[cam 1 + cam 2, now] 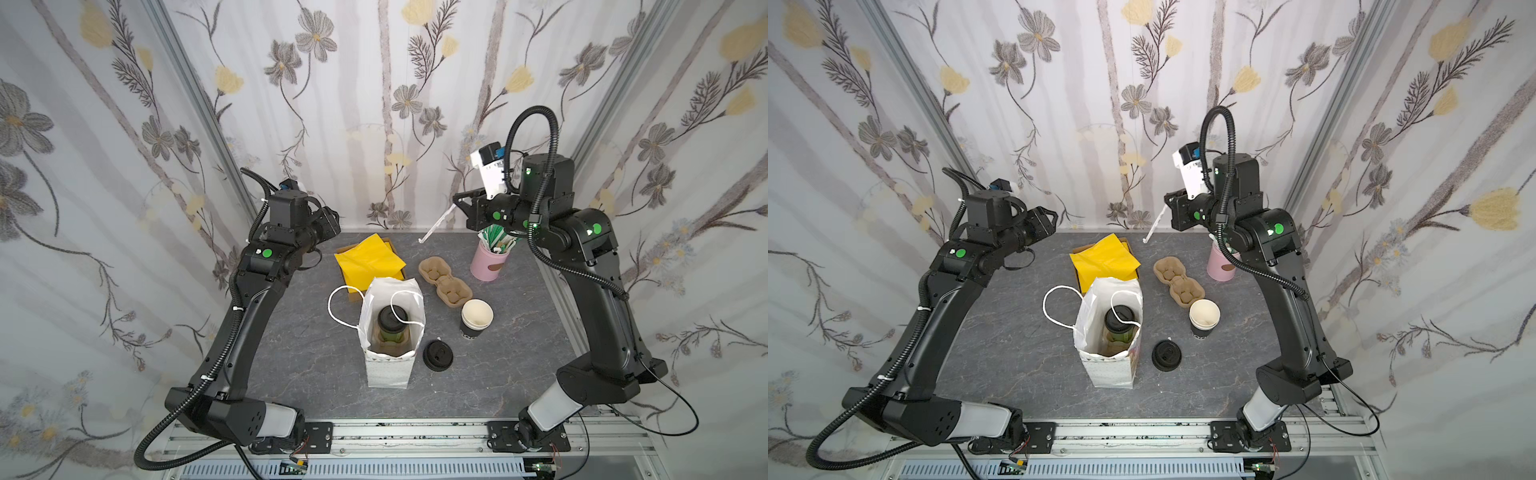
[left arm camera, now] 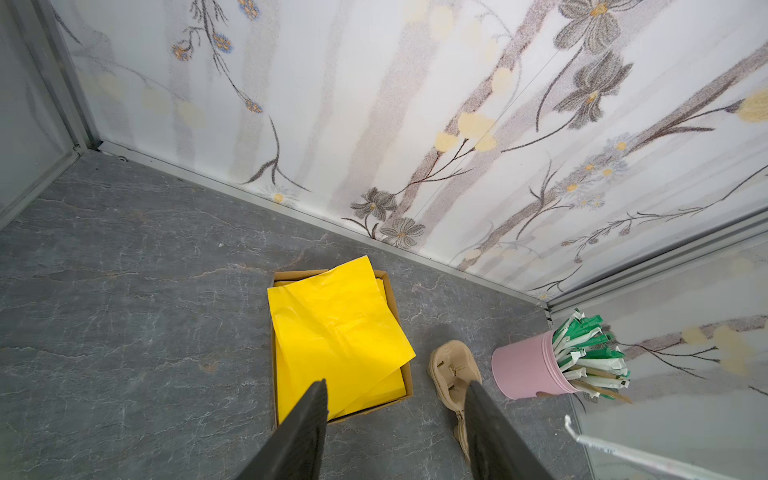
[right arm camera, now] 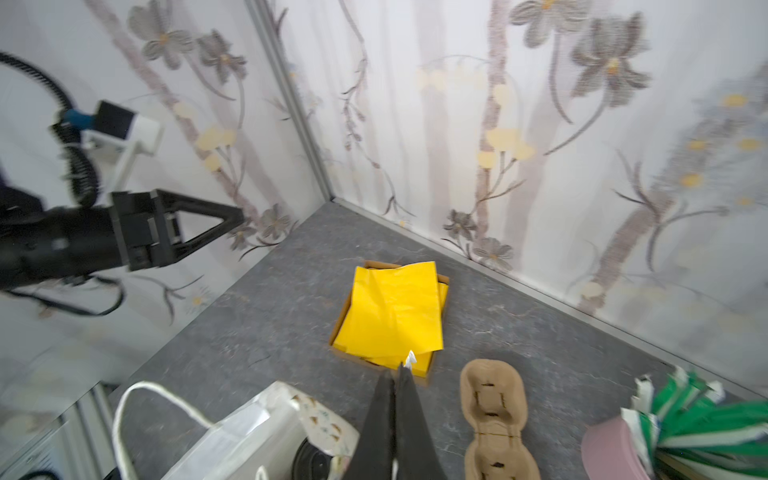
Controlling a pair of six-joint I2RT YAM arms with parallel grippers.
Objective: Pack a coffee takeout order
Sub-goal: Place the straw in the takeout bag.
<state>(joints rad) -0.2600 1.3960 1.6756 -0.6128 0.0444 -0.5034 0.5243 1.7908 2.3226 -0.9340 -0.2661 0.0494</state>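
The green cup (image 1: 390, 333) with its black lid (image 1: 390, 316) stands inside the open white paper bag (image 1: 386, 370) at the table's middle, as both top views show. Yellow napkins (image 1: 369, 259) (image 2: 336, 328) lie in a shallow cardboard box (image 2: 405, 388) behind the bag. My left gripper (image 1: 334, 220) (image 2: 398, 384) hovers open and empty, high at the back left, near the box. Raised at the back right, my right gripper (image 1: 456, 198) (image 3: 399, 370) is shut on a thin white wrapped straw (image 1: 434, 226) that hangs down and to the left.
A pink holder (image 1: 488, 266) full of green-and-white wrapped sticks stands under the right arm. A brown pulp cup carrier (image 1: 444, 282) lies right of the napkin box. Stacked black cups with cream insides (image 1: 476, 320) and a loose black lid (image 1: 437, 355) sit right of the bag.
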